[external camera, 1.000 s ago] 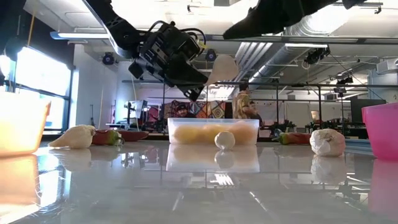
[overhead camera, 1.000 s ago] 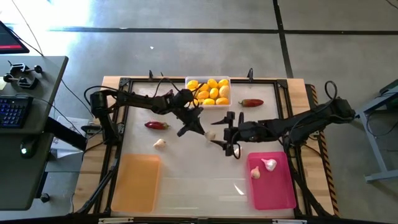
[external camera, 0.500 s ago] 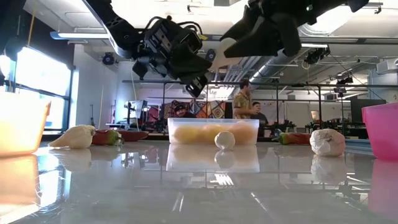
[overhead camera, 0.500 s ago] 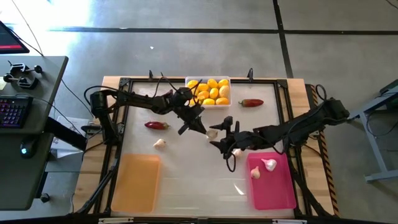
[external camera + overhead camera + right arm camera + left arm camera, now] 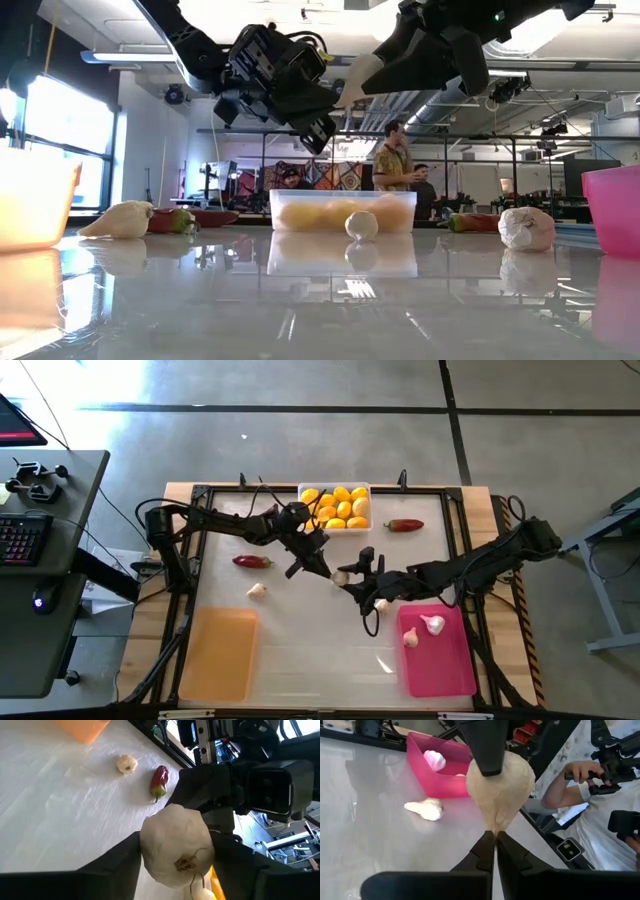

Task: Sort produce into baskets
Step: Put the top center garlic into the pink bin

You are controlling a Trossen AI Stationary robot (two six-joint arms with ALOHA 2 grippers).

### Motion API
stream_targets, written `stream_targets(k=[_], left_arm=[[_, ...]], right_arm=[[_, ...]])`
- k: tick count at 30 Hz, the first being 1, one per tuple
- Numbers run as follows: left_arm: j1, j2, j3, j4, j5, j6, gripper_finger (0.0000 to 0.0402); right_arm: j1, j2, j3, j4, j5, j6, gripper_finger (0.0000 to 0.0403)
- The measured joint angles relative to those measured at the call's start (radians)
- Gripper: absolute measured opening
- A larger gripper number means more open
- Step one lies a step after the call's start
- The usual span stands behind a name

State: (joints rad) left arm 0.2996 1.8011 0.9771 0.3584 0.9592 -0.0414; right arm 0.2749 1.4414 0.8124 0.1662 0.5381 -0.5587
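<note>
Since a second ago the right gripper (image 5: 352, 573) has turned beside the left gripper (image 5: 330, 572), its fingers now closing around the garlic bulb (image 5: 341, 575). The left gripper pinches the bulb's tip shut, holding it above mid-table, between the clear tray (image 5: 336, 526) and the pink tray (image 5: 440, 658).

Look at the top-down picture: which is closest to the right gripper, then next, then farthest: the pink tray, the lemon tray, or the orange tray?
From the right gripper, mid-table:
1. Lemon tray, at the back edge.
2. Pink tray, toward the table's front right corner.
3. Orange tray, front left corner, clearly farthest.
</note>
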Motion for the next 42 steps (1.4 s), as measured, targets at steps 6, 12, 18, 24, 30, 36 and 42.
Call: stream_targets(k=[6,12,18,24,30,36,42], left_arm=[[-0.006,0.0,0.0,0.003,-0.04,0.059,0.0007],[-0.024,-0.002,0.0,0.013,-0.153,0.105,0.0056],[-0.036,-0.001,0.0,0.022,-0.2,0.106,0.0121],[-0.043,-0.001,0.0,0.03,-0.201,0.139,0.0171],[-0.063,-0.001,0.0,0.03,-0.237,0.178,0.0186],[-0.081,-0.001,0.0,0.031,-0.237,0.184,0.0186],[-0.085,-0.001,0.0,0.031,-0.241,0.186,0.0186]], right_arm=[[0.001,0.0,0.008,-0.021,0.001,-0.013,0.0172],[0.029,-0.001,0.147,-0.337,0.055,0.237,0.0167],[0.091,-0.003,0.266,-0.7,0.056,0.545,0.0166],[0.192,-0.003,0.388,-1.147,-0.038,0.966,0.0166],[0.288,-0.003,0.416,-1.425,-0.336,1.455,0.0165],[0.363,-0.003,0.338,-1.44,-0.532,1.714,0.0165],[0.358,-0.003,0.232,-1.317,-0.549,1.728,0.0165]])
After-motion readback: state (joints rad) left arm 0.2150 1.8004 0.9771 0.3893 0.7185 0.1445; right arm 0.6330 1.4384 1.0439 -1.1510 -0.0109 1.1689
